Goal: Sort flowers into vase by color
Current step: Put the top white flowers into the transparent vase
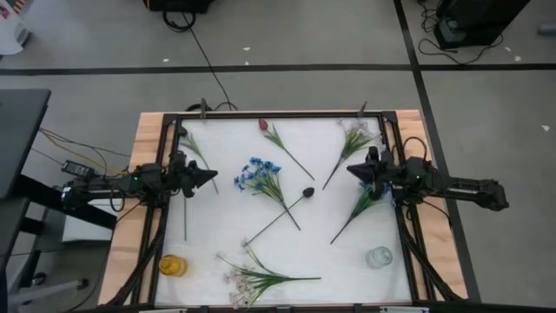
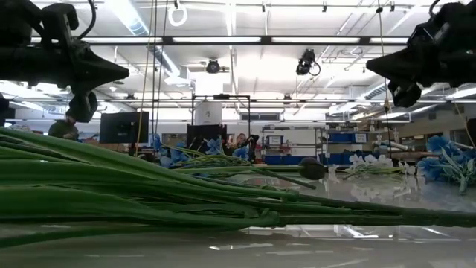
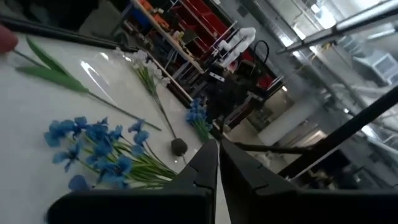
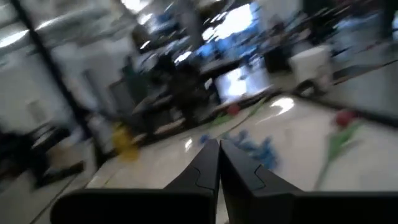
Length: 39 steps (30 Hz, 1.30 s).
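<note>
The flowers lie scattered flat on the white table [image 1: 217, 217], none yet in a vase: a blue bunch [image 1: 258, 175] near the middle, a blackish bud [image 1: 307, 192] just beside it, a red tulip [image 1: 263, 125] toward the far edge, pale sprays [image 1: 243, 278] at the near edge. A yellow vase [image 1: 172, 265] stands at the near left corner, a clear vase [image 1: 379, 257] at the near right. Both the left gripper [image 1: 211, 176] and the right gripper [image 1: 352, 169] hover clenched and empty at the table's sides.

The first pick probably goes best by opening wide, descending on a bare stretch of stem and keeping clear of crossing stems. In the low view, near stems block most of the table; the right wrist view is smeared, so the flowers there are hard to tell apart.
</note>
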Each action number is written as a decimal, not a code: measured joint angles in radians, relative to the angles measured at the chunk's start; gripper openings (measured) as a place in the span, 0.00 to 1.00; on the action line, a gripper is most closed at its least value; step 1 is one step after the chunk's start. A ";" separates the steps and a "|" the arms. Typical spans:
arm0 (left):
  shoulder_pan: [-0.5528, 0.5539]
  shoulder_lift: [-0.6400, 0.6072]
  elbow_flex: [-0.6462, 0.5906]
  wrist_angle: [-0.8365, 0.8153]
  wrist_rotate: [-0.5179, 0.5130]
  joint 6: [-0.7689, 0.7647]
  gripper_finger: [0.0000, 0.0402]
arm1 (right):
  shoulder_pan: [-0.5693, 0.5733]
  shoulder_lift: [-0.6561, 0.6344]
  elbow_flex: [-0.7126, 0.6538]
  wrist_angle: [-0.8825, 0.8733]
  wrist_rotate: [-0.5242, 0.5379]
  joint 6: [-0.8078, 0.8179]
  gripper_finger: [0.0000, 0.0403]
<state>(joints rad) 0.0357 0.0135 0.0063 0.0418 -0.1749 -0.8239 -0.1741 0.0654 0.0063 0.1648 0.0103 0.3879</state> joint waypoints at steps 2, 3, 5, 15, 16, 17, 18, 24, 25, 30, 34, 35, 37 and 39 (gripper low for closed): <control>0.000 0.000 0.000 -0.001 0.000 -0.011 0.06 | 0.000 0.000 0.000 0.079 0.050 0.115 0.06; 0.000 0.000 0.000 -0.001 0.000 -0.010 0.06 | 0.001 0.000 0.000 0.122 0.096 0.175 0.06; 0.000 0.000 0.000 0.000 -0.004 0.001 0.06 | -0.002 0.000 0.000 0.195 0.217 0.256 0.06; 0.001 0.034 0.000 0.025 -0.272 0.028 0.06 | -0.007 0.010 0.000 0.258 0.498 0.566 0.06; 0.001 0.042 0.000 0.026 -0.282 0.012 0.06 | -0.007 0.016 0.000 0.259 0.498 0.569 0.06; 0.001 0.052 0.000 0.026 -0.283 0.002 0.06 | -0.007 0.021 0.000 0.260 0.497 0.577 0.06; 0.001 0.064 0.000 0.026 -0.283 -0.011 0.06 | -0.007 0.028 0.000 0.260 0.493 0.594 0.06; 0.001 0.143 0.000 0.031 -0.285 -0.190 0.06 | -0.019 0.087 0.000 0.227 0.505 0.641 0.06; 0.001 0.156 0.002 0.043 -0.286 -0.213 0.06 | -0.024 0.104 0.000 0.221 0.484 0.651 0.06; 0.008 0.238 0.068 0.042 -0.291 -0.158 0.06 | -0.038 0.246 0.047 0.111 0.354 0.739 0.06; 0.040 0.315 0.125 0.025 -0.301 -0.069 0.06 | -0.042 0.414 0.174 -0.075 0.344 0.756 0.06; 0.051 0.332 0.137 0.021 -0.300 -0.056 0.06 | -0.047 0.461 0.213 -0.119 0.355 0.756 0.06; 0.069 0.366 0.162 0.024 -0.300 -0.046 0.06 | -0.067 0.558 0.302 -0.209 0.364 0.760 0.06; 0.082 0.391 0.186 0.023 -0.298 -0.041 0.06 | -0.096 0.658 0.404 -0.294 0.358 0.761 0.06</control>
<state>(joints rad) 0.1175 0.4049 0.1919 0.0652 -0.4733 -0.8650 -0.2705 0.7234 0.4101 -0.1292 0.3687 1.1492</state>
